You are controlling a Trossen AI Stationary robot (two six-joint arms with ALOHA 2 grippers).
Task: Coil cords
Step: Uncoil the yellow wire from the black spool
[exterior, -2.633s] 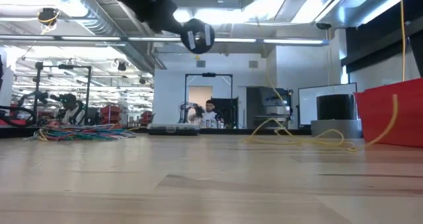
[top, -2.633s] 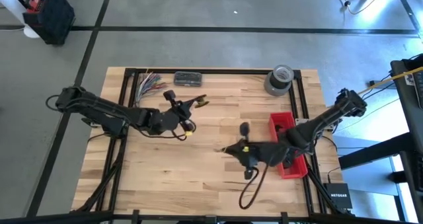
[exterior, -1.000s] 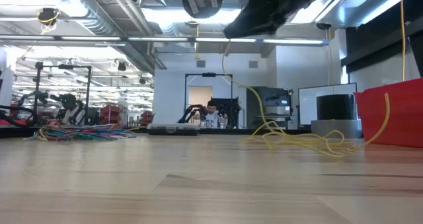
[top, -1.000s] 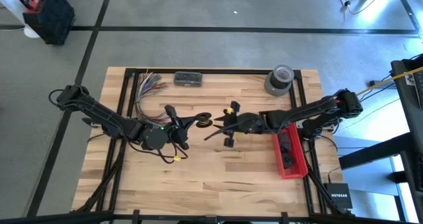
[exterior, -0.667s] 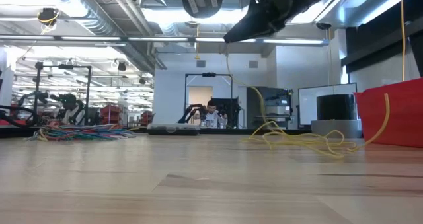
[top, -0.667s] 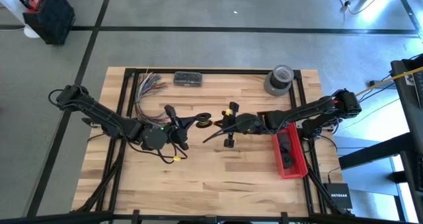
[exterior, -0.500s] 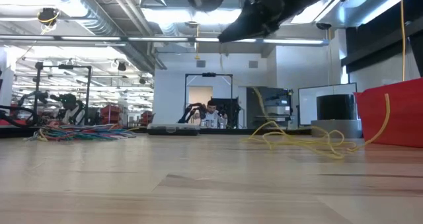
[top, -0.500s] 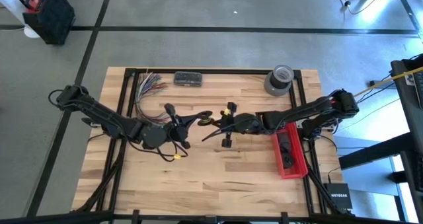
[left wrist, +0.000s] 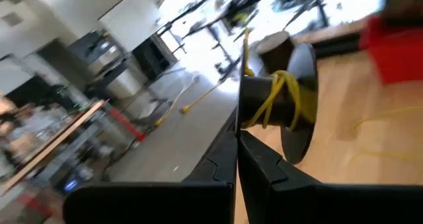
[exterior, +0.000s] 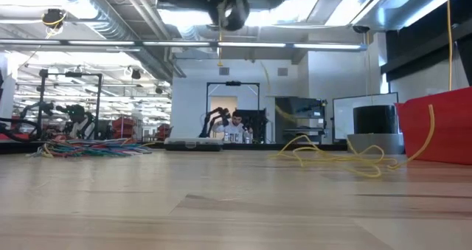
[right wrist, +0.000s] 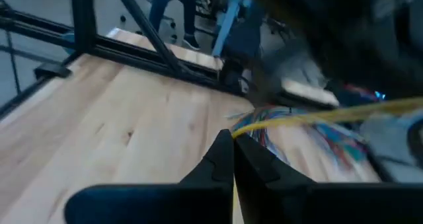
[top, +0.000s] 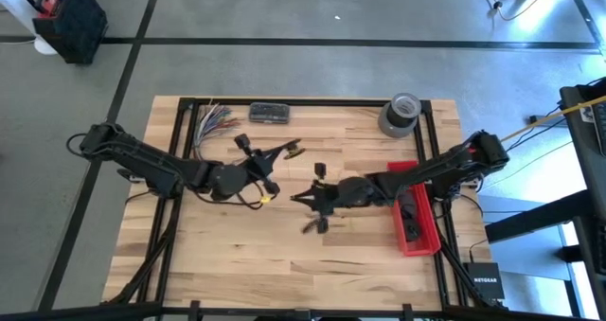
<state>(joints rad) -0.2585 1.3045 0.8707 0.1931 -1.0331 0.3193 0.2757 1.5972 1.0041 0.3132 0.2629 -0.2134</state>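
A black spool (left wrist: 284,102) wound with thin yellow cord hangs above the table's middle (top: 294,149), with my left gripper (left wrist: 236,130) shut on it. My right gripper (top: 296,200) is just nearer the front edge and points toward the table's left. It is shut on a strand of the yellow cord (right wrist: 310,115). The rest of the cord (exterior: 332,155) lies in loose loops on the wood near the red bin, with one end going up over the bin's wall (exterior: 431,128). My left gripper pinches the spool's near end (left wrist: 246,115) between its two fingertips, coming in about level from the table's left. The spool is lifted clear of the table, its far flange (left wrist: 303,105) turned away from the fingers. My right gripper pinches the yellow cord (right wrist: 243,127) between its fingertips, one strand, coming about level from the table's right. The strand runs away sideways from the fingertips through the air.
A bundle of multicoloured wires (top: 213,122) and a dark flat box (top: 270,113) lie at the far left. A grey tape roll (top: 400,113) stands at the far right. The red bin (top: 413,212) sits along the right side, under my right arm. Black frame rails border the table.
My right gripper has moved left and down, rolling as it went. My left gripper has carried the spool toward the far edge and rolled too. The cord that rose steeply from the table heap now hangs lower and slacker.
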